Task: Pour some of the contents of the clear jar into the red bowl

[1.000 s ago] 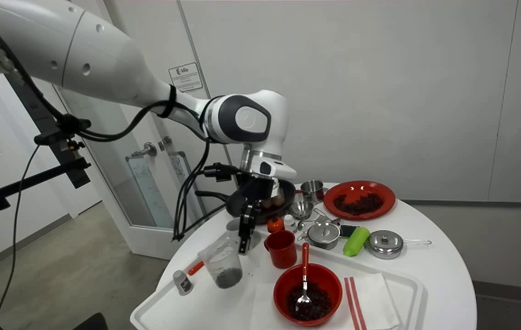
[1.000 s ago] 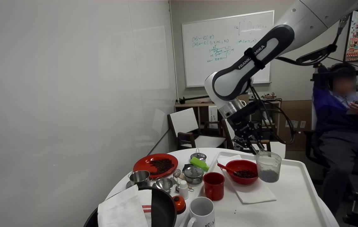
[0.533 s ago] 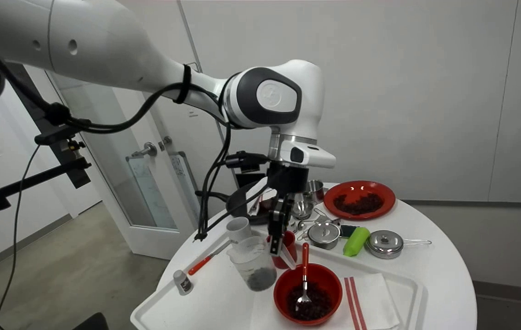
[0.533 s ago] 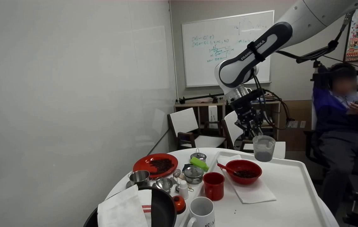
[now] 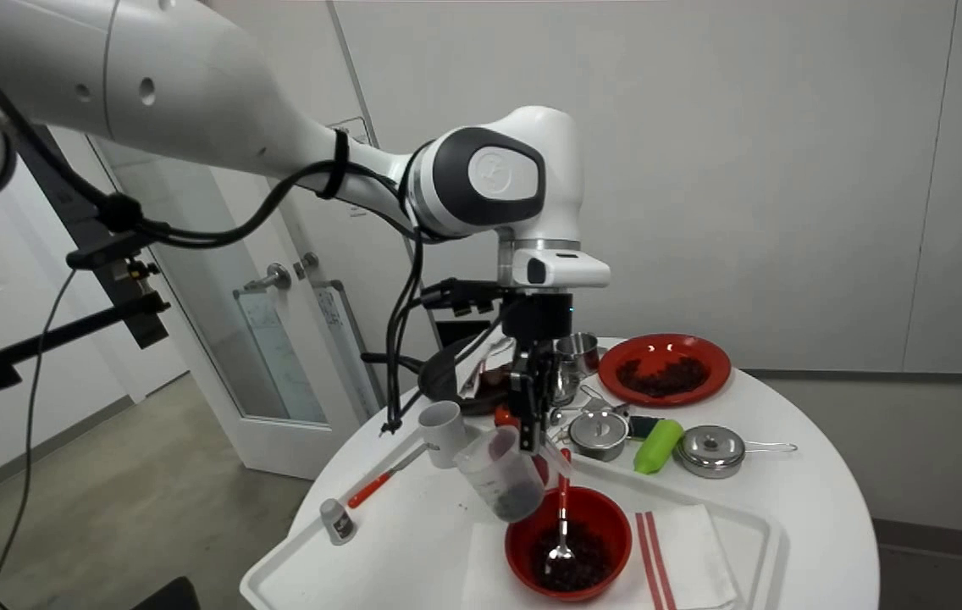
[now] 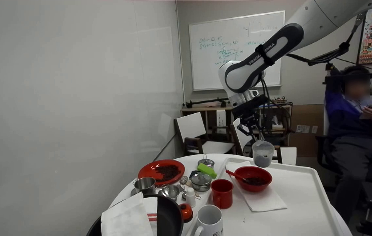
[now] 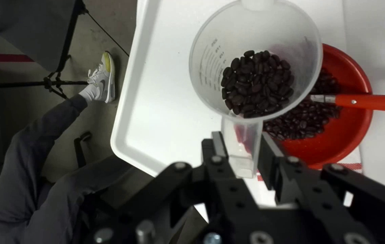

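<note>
The clear jar [image 5: 502,485], a see-through measuring cup with a handle, hangs above the white tray, partly filled with dark beans. It also shows in an exterior view [image 6: 263,156] and in the wrist view [image 7: 240,32]. My gripper [image 7: 241,144] has its fingers closed on the jar's handle; it also shows in an exterior view [image 5: 529,442]. The jar leans a little, with its mouth up and slightly away from the bowl. The red bowl [image 5: 621,534] sits on the tray beside and below the jar, with dark beans and a red-handled fork [image 5: 563,508]. In the wrist view the jar hides part of the bowl [image 7: 343,139].
A red mug [image 6: 222,193] and a white mug [image 6: 209,219] stand near the bowl. A red-handled knife [image 5: 373,489] and a small grey-capped bottle [image 5: 337,522] lie on the tray. Metal pots [image 5: 599,434], a pan [image 6: 170,216] and a red plate [image 5: 718,373] stand behind.
My gripper has carried the jar up and across toward the red bowl, from farther out over the tray. In the last half second it moved closer to the bowl and tilted slightly.
</note>
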Robot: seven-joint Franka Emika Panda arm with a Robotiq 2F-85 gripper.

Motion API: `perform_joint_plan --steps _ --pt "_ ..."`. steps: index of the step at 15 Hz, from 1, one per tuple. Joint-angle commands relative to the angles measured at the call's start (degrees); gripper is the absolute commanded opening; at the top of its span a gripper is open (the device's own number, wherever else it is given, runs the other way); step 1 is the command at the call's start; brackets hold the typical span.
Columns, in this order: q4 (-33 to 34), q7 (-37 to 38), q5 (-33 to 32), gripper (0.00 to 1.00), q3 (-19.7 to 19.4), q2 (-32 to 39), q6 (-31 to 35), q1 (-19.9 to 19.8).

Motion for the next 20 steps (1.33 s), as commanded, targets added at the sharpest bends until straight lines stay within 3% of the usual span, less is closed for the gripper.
perform_joint_plan --steps 1,4,7,13,20 --pt "1.41 12.10 -6.10 0.12 0.61 2.42 0.93 6.19" --pt "3.99 19.33 -10.40 0.12 1.53 5.28 -1.37 9.93" --pt "5.63 22.55 -12.27 0.12 2.22 6.75 -3.06 11.25" --pt "3.56 25.55 -11.28 0.12 0.86 3.31 -1.99 7.91" --pt "4.71 35.12 -13.66 0.12 -1.88 3.92 -3.88 6.10"
